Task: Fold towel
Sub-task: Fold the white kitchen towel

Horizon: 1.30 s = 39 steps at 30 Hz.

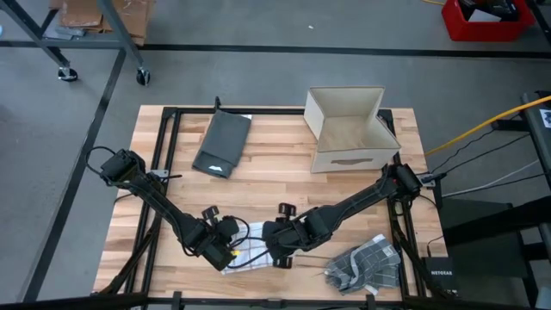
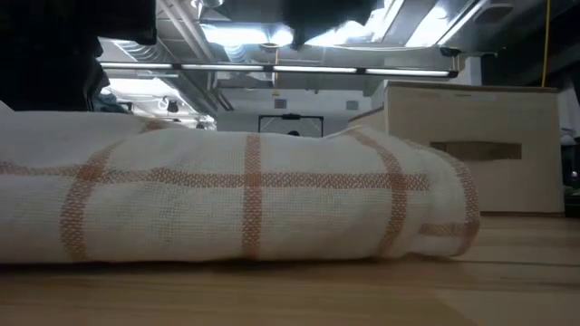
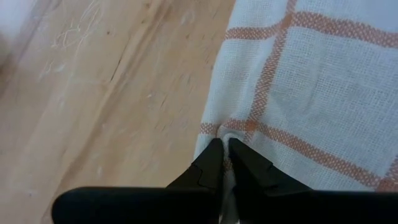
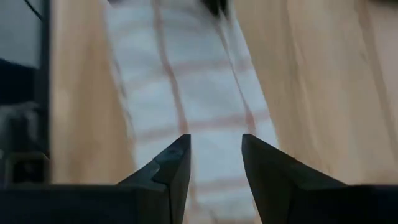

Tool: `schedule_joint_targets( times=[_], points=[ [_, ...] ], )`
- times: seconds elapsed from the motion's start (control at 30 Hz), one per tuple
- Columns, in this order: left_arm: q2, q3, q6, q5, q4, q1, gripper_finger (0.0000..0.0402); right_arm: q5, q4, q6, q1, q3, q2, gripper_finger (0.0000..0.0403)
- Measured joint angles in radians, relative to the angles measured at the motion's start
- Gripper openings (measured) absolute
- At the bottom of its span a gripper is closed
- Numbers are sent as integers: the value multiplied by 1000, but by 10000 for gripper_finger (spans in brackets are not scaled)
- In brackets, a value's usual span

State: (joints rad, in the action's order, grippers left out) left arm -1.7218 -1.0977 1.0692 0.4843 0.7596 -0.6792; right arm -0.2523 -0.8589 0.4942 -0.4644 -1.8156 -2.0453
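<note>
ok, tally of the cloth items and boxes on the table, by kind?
White towel with orange grid: 1
Grey checked cloth, crumpled: 1
Dark grey folded cloth: 1
Open cardboard box: 1
Total: 4

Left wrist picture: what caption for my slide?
Left gripper pinches shut on the edge of the white, orange-striped towel lying on the wooden table.
</note>
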Motion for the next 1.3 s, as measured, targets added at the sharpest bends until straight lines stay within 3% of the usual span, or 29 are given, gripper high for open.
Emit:
schedule_joint_targets(
  times=[0.23,0.57,0.9,1.1,1.3],
  points=[
    [0,0,17,-1,-3,1,17,22,273,-76,19,29,-53,145],
    [0,0,59,-1,-11,1,7,75,277,-77,41,30,-202,131],
    [0,0,58,-2,5,1,4,79,254,-84,54,30,-237,7],
    [0,-2,98,1,154,-2,7,87,234,-81,53,29,-257,29],
    [9,-2,180,53,243,-7,6,91,244,-80,55,27,-275,21]
  ],
)
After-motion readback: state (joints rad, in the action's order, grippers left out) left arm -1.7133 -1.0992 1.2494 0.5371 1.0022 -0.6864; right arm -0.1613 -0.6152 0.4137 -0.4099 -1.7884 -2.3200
